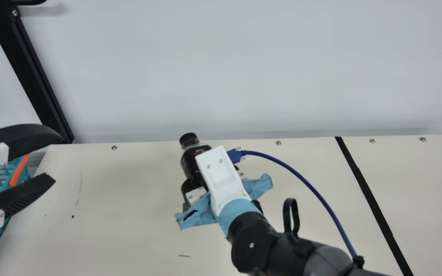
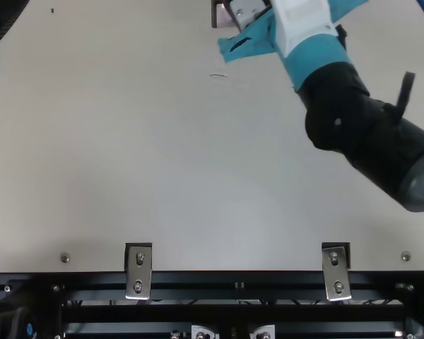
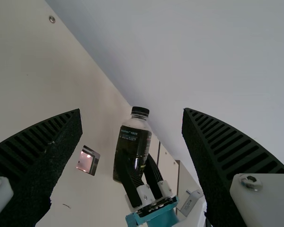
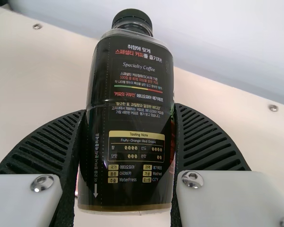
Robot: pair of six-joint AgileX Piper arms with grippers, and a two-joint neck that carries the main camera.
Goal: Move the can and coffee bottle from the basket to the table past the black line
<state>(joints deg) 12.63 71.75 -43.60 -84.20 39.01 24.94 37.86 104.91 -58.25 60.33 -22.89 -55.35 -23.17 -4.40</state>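
Coffee bottle (image 4: 128, 118), glossy, sits clamped in the ribbed right gripper (image 1: 221, 174) — curved left gripper (image 1: 58, 158) gapes.

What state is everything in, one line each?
Coffee bottle: held, cap end up, not past the black line; table contact unclear.
Bottle cap: on.
Right pincer: closed on the bottle.
Left pincer: open, nothing between its fingers.
Basket: partly in view at the left edge, contents can't tell.
Blue cable: plugged in at the right wrist.
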